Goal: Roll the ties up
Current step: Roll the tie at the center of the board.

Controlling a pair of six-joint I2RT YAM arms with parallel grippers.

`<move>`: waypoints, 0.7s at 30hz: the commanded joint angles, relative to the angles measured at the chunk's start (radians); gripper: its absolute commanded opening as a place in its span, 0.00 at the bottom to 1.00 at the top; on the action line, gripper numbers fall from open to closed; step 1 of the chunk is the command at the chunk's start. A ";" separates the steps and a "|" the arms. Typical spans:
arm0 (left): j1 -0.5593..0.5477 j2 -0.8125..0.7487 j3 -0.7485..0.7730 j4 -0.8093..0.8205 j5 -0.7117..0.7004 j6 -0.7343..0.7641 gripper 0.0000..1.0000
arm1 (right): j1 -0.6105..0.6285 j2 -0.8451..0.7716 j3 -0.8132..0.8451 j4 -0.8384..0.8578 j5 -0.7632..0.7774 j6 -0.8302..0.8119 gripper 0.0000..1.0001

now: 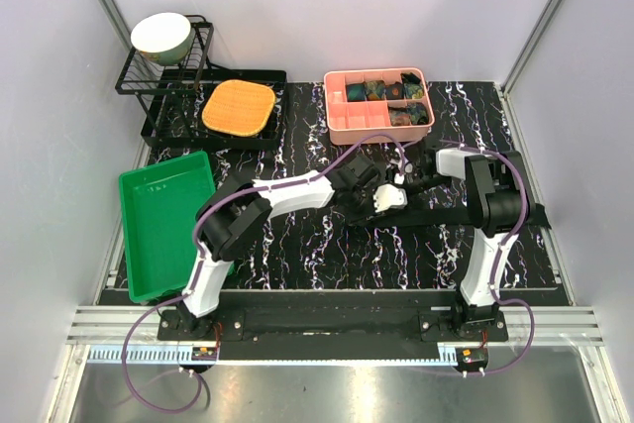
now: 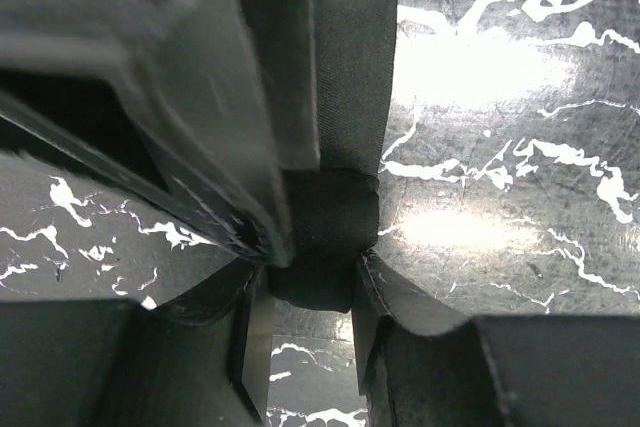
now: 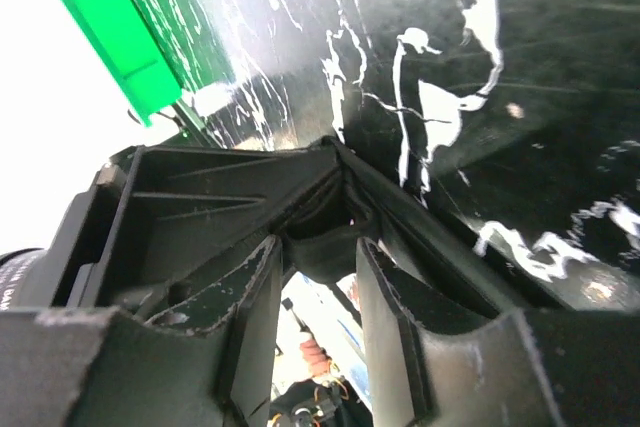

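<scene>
A black tie [image 1: 466,213] lies flat across the marbled table, running right from the middle. In the left wrist view the tie [image 2: 350,67] comes down as a dark band and ends in a small roll [image 2: 325,242]. My left gripper [image 2: 312,282] is shut on that roll, both fingers against its sides. From above, my left gripper [image 1: 381,202] and right gripper [image 1: 404,185] meet tip to tip at the roll. In the right wrist view my right gripper [image 3: 318,249] is closed, its fingers pinching dark tie fabric [image 3: 330,232] at their tips.
A pink divided box [image 1: 342,126] at the back holds several rolled ties. A green tray [image 1: 163,220] sits at the left. Behind it a black rack [image 1: 158,81] carries a pale bowl [image 1: 161,37], and an orange pad [image 1: 238,108] lies on a black tray.
</scene>
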 commanded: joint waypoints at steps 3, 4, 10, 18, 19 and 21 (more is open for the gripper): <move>-0.002 0.106 -0.050 -0.221 -0.111 0.022 0.08 | 0.045 -0.025 -0.010 0.014 0.050 -0.026 0.38; -0.003 0.106 -0.050 -0.221 -0.112 0.020 0.08 | 0.042 -0.024 -0.010 0.004 0.064 -0.036 0.35; -0.002 0.106 -0.050 -0.221 -0.100 0.010 0.10 | 0.043 0.006 -0.001 -0.023 0.146 -0.069 0.01; 0.008 0.067 -0.064 -0.175 -0.028 -0.024 0.39 | 0.040 0.018 -0.002 -0.023 0.261 -0.098 0.00; 0.012 0.049 -0.067 -0.163 0.015 -0.027 0.44 | 0.042 0.021 -0.002 -0.022 0.275 -0.100 0.00; 0.017 0.027 -0.088 -0.103 0.032 -0.052 0.48 | 0.042 0.026 -0.002 -0.020 0.310 -0.103 0.00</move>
